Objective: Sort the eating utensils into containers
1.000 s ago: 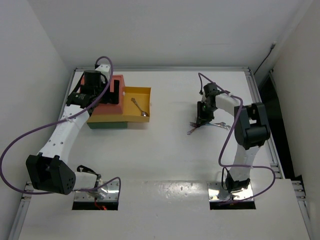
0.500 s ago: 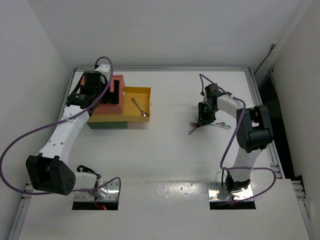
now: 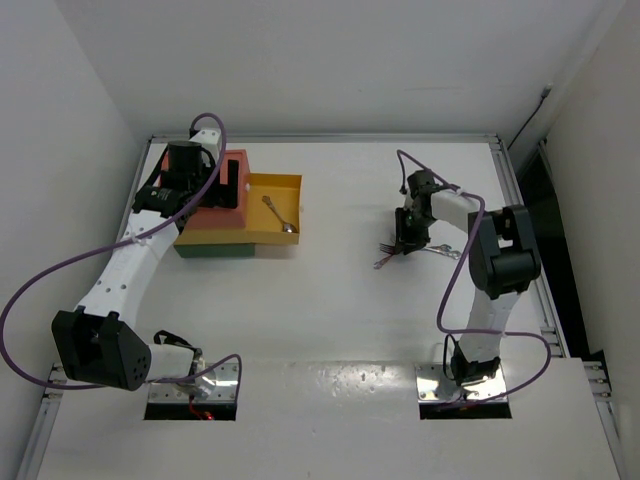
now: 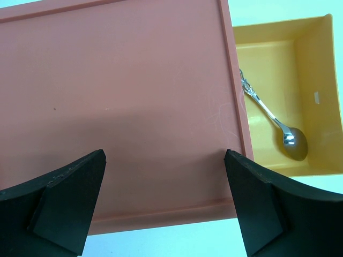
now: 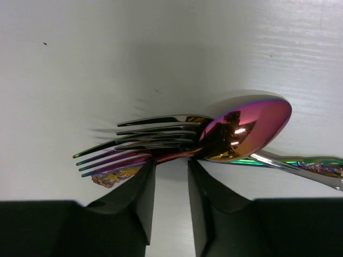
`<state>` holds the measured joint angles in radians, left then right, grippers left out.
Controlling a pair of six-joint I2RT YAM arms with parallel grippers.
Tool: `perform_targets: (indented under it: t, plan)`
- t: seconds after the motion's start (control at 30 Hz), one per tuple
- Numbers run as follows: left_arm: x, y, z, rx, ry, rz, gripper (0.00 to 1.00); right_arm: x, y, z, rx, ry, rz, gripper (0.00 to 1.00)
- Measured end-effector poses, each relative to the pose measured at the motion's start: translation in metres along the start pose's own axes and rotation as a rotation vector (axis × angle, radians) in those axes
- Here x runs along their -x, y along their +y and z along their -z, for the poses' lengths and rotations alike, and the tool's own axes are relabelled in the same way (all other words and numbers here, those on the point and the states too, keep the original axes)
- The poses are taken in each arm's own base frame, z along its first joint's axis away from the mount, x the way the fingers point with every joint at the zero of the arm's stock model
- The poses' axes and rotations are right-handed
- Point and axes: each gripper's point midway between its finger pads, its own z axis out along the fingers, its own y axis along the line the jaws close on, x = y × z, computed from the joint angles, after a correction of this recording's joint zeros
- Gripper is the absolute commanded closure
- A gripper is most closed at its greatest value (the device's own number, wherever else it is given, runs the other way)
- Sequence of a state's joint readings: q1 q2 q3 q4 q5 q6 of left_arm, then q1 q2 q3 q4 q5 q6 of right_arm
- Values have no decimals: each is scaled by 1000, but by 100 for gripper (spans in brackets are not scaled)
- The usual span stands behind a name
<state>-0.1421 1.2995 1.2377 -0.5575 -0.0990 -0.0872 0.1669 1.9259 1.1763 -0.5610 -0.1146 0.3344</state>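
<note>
The container block stands at the far left: red-orange top (image 3: 208,218), yellow middle drawer (image 3: 262,238) pulled out to the right, dark green bottom (image 3: 214,252). A silver spoon (image 3: 279,213) lies in the yellow drawer and also shows in the left wrist view (image 4: 274,122). My left gripper (image 3: 224,188) hangs wide open and empty over the red-orange top (image 4: 123,91). My right gripper (image 3: 404,238) is down at a pile of iridescent purple forks (image 5: 142,140) and a pink-purple spoon (image 5: 247,127). Its fingers (image 5: 140,187) stand a narrow gap apart, tips against the fork necks, white table between them.
More thin utensil handles (image 3: 445,252) trail right of the pile, two showing in the right wrist view (image 5: 308,166). White walls close in the table on the left, back and right. The arm bases sit at the near edge.
The right wrist has shifted very slightly over the pile. The left arm, drawers and silver spoon have not moved.
</note>
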Motion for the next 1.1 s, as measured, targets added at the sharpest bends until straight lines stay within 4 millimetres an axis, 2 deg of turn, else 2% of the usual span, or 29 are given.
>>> perform_targets:
  t: [0.07, 0.17, 0.27, 0.43, 0.83, 1.1]
  plan:
    - [0, 0, 0, 0, 0, 0, 0, 2, 3, 0, 12, 0, -3, 81]
    - [0, 0, 0, 0, 0, 0, 0, 3, 4, 0, 20, -3, -5, 83]
    - [0, 0, 0, 0, 0, 0, 0, 3, 5, 0, 26, -2, -5, 71]
    - [0, 0, 0, 0, -1, 0, 0, 2, 9, -1, 48, 1, -5, 61]
    - [0, 0, 0, -1, -2, 0, 0, -1, 20, 1, 108, 9, -33, 62]
    - [1, 0, -1, -1, -3, 0, 0, 4, 27, 9, 141, -29, -46, 62]
